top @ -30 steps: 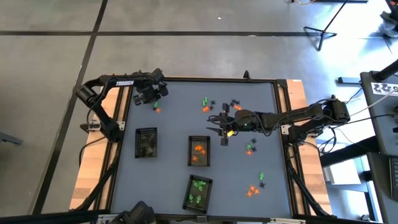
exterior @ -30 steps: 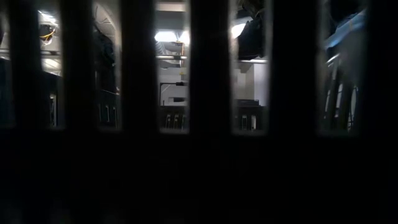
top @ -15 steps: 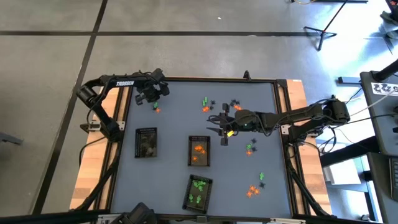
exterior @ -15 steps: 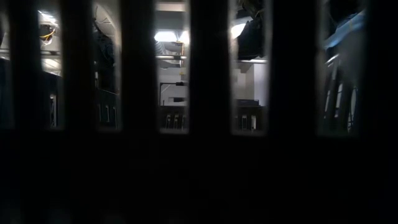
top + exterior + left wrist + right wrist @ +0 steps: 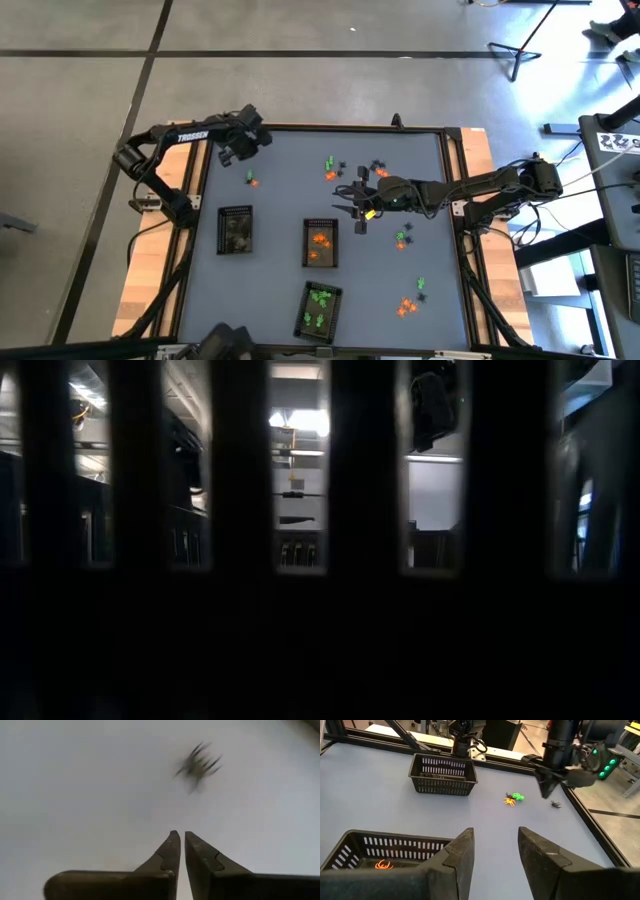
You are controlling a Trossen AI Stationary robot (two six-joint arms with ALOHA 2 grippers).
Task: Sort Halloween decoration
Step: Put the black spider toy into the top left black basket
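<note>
left gripper (image 5: 257, 141) lifted back from the orange and green trinkets (image 5: 252, 179), nearer the table's (image 5: 290, 205) far-left corner

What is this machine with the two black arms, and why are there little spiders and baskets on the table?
It is a robot with two dark arms, each ending in a two-finger pincer. One camera looks straight down. There the left gripper hangs over the blue-grey table's far corner, fingers almost closed and holding nothing. The right gripper reaches to the middle, fingers open and empty. Tiny orange, green and black plastic Halloween trinkets lie scattered about. Three small dark mesh baskets collect them: one has orange ones, one green. Each arm also carries a camera: the left one sees a blurry black plastic spider, the right sees a basket with an orange trinket. The table-level camera is mostly blocked by dark bars.
</note>
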